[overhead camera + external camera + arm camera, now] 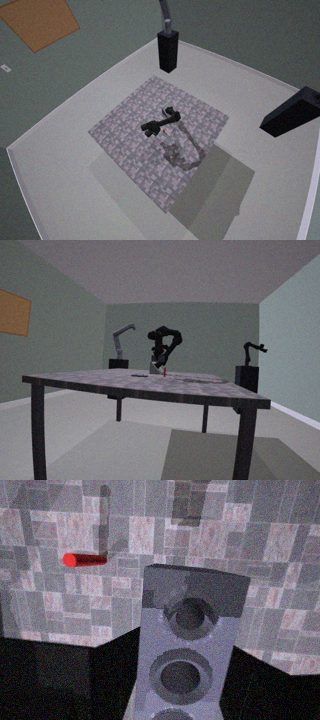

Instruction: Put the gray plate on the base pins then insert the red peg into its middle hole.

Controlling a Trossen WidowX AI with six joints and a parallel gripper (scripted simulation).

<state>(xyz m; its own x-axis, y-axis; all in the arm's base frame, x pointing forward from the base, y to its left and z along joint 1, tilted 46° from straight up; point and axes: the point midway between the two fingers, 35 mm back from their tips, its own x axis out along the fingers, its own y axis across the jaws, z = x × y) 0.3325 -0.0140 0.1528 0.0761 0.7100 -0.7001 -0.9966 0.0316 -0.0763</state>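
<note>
My gripper (147, 130) (175, 634) is shut on the gray plate (161, 358) (150, 642) and holds it well above the table. In the wrist view the plate has a row of round holes, the nearest partly cut off by the frame's bottom; a black finger is at either side. The red peg (163, 130) (164, 372) (84, 560) stands upright on the table, apart from the plate. The low dark base (139, 375) lies flat on the table, left of the peg in the exterior view; its pins are too small to make out. The base is hidden in the other views.
A pale bracket (154, 369) stands at the foot of my arm, behind the peg in the exterior view. Black pedestals (168, 52) (246, 378) with other arms stand off the patterned table (152, 160) (103, 380). Shadows of my arm fall across the tabletop.
</note>
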